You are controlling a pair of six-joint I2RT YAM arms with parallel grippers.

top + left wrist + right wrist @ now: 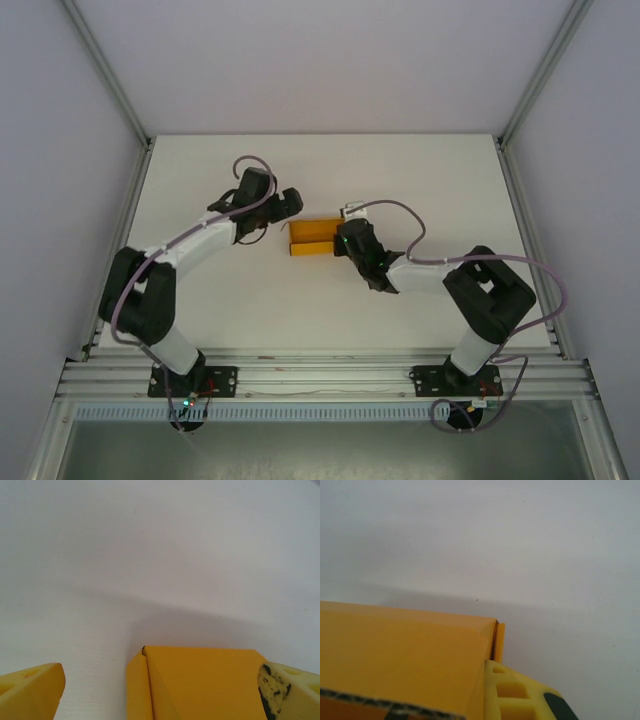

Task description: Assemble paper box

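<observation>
Left fingers (35, 692): yellow, spread wide, gripping nothing. One tip stands clear on the bare side. The other lies just beside the card's flank, and contact there is uncertain.

Right fingers (520, 695): one yellow, ribbed finger in view, set against the end of a card panel. Its partner is hidden, so I cannot tell whether the pair is clamped on the wall or only resting alongside it.

Paper box (315, 238): orange-yellow thin card, apparently partly folded with at least one wall raised. It lies mid-surface between the two wrists, the left arm at its left end and the right arm at its right end. A narrow flap (499, 641) stands slightly proud at the corner by the right finger.

Surface (400, 180): white and plain.

Hazards, as judged:
- The light card may slide if one arm pushes while the other gives no counter-hold.
- The proud flap may spring back or crease off its score line if pressed unevenly.
- The open left fingers may catch and flatten the raised wall if they close off-centre
</observation>
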